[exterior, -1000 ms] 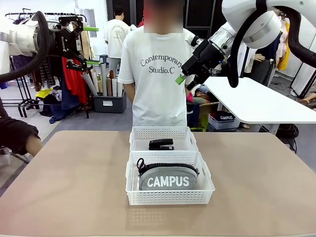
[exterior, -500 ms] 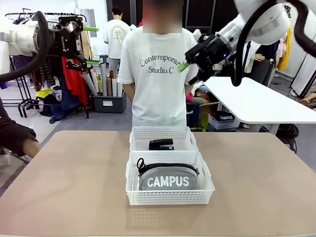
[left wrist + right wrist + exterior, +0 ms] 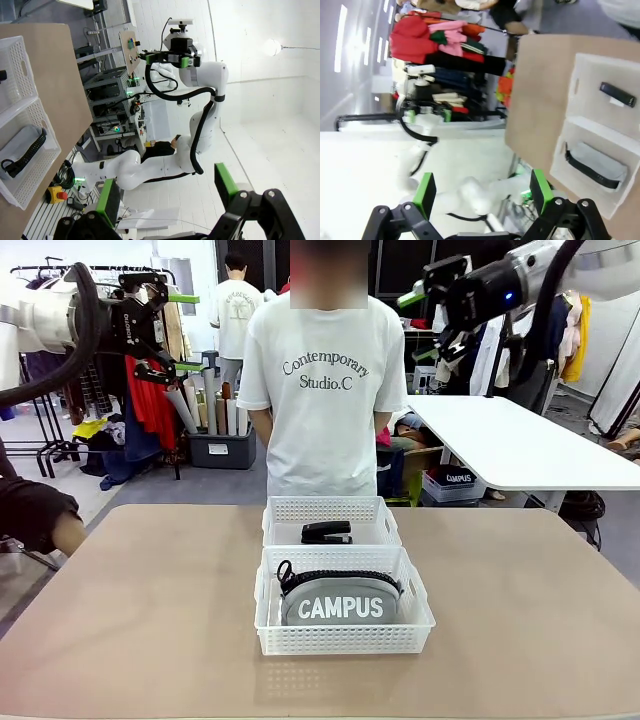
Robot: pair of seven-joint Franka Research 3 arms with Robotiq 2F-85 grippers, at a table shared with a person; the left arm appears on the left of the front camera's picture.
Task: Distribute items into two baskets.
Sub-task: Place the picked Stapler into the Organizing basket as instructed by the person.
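Two white lattice baskets stand end to end at the table's middle. The near basket (image 3: 343,638) holds the grey "CAMPUS" pouch (image 3: 338,602). The black stapler (image 3: 326,532) lies in the far basket (image 3: 330,509). My left gripper (image 3: 186,332) hangs open and empty high at the left, well away from the table. High at the right, my right gripper (image 3: 420,328) is also open and empty. The right wrist view looks past its open gripper (image 3: 482,192) down at the stapler (image 3: 617,94) and pouch (image 3: 597,167). In the left wrist view the pouch shows at the left edge, outside the open gripper (image 3: 167,192).
A person in a white T-shirt (image 3: 325,390) stands at the table's far edge, right behind the baskets. Another person's dark sleeve (image 3: 35,515) reaches in at the left edge. Bare tan tabletop (image 3: 140,610) lies on both sides of the baskets.
My right arm has swung up and to the right, away from the person and the baskets. The left arm, baskets and items have stayed put.
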